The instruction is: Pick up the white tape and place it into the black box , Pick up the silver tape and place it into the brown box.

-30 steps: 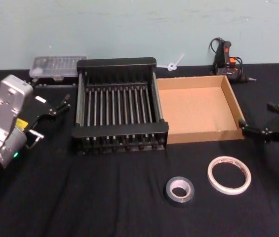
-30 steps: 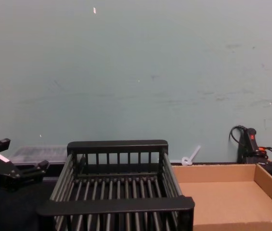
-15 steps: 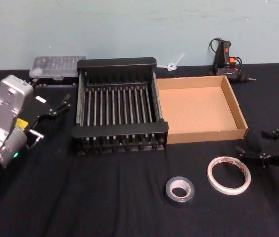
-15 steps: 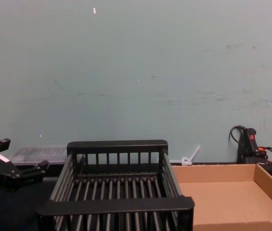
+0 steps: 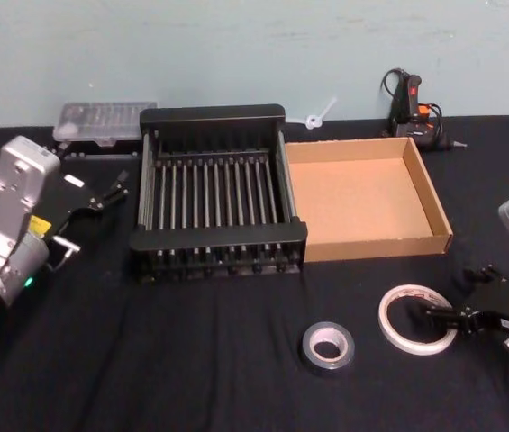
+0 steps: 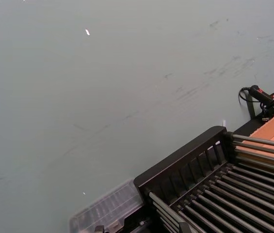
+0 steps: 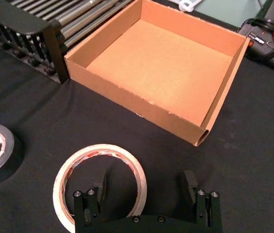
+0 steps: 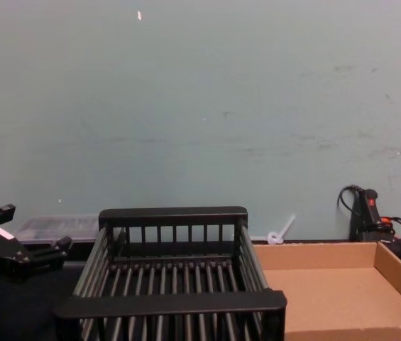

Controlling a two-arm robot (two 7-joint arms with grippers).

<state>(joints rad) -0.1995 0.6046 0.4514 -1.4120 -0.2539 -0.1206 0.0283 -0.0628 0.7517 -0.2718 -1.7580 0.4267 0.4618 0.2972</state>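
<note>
Right gripper sat spread over the white tape, near the table's front right.

You had its fingers apart, one inside the roll's hole and one outside its rim, with bare black cloth open around. The silver tape lay just left of the white roll, nearer the front edge. The black box and brown box stood side by side, touching, toward the back edge, both empty. Your left gripper hung parked by the crate's left side, fingers apart.
</note>
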